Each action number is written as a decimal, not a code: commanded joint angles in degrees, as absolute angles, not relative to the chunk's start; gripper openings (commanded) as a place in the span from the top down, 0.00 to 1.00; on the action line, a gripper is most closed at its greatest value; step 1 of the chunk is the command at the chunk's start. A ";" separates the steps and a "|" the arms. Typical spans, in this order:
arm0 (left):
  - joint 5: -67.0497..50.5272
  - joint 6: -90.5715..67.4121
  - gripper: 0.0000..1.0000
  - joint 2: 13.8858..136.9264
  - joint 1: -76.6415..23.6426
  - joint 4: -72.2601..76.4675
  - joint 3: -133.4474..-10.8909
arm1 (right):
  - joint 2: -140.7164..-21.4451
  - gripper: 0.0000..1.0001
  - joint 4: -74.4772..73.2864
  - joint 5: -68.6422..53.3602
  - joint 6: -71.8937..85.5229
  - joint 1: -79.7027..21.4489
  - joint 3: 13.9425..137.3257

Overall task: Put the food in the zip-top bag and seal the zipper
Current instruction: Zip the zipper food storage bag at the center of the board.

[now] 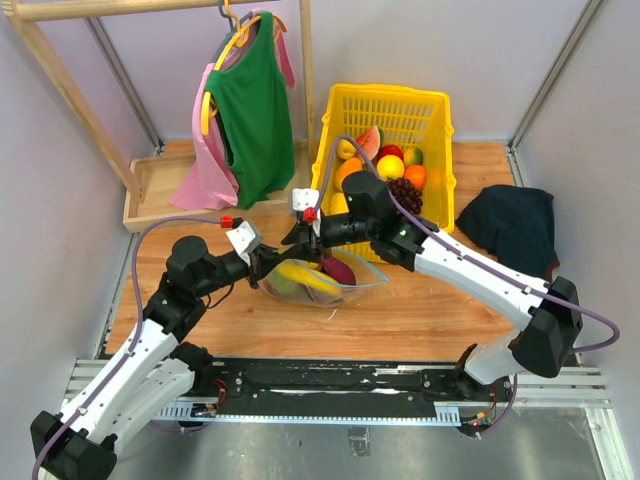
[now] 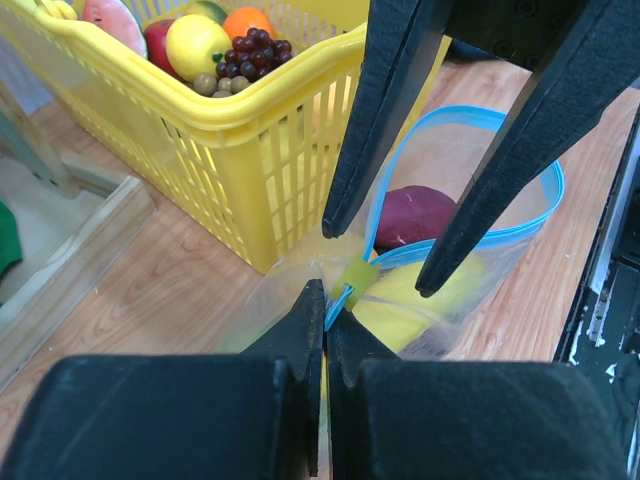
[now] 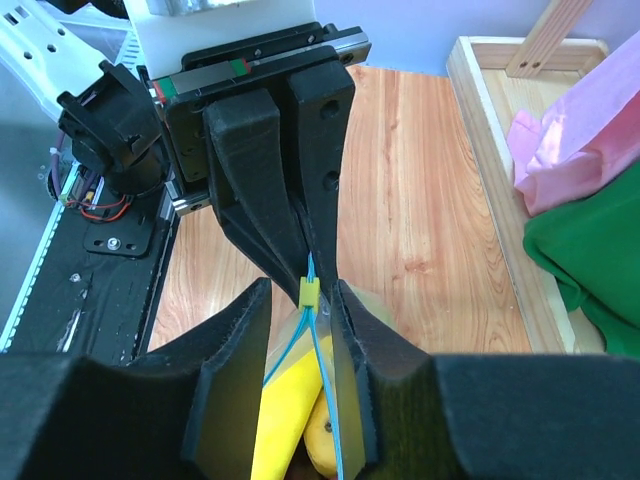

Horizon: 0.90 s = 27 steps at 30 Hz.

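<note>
The clear zip-top bag lies on the table in front of the yellow basket. It holds a yellow banana, a dark purple piece and something green. The light-blue zipper stands open in a loop, with a yellow-green slider at its near end. My left gripper is shut on the zipper's end, right behind the slider. My right gripper is open, its fingers standing on either side of the slider and zipper. Both grippers meet at the bag's left end in the top view.
The yellow basket behind the bag holds more toy fruit: grapes, orange, lemon, watermelon slice. A wooden rack with a green top and pink cloth stands back left on a wooden tray. A dark cloth lies at right.
</note>
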State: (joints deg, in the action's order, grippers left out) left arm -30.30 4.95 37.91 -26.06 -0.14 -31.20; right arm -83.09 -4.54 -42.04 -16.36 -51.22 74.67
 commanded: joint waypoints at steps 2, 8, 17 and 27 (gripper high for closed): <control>-31.64 4.51 1.00 37.17 -25.84 2.81 -32.96 | -84.16 0.70 -3.96 -43.33 -17.57 -52.25 77.06; -31.55 4.45 0.99 37.26 -25.84 2.72 -33.02 | -85.03 0.72 -6.15 -43.25 -19.06 -52.65 77.90; -31.21 3.83 1.00 37.62 -25.84 2.49 -33.42 | -85.93 0.85 -10.32 -39.21 -21.55 -52.94 78.75; -29.45 3.21 1.00 38.04 -25.89 1.80 -34.01 | -83.49 0.97 -12.78 -31.95 -23.70 -52.83 76.21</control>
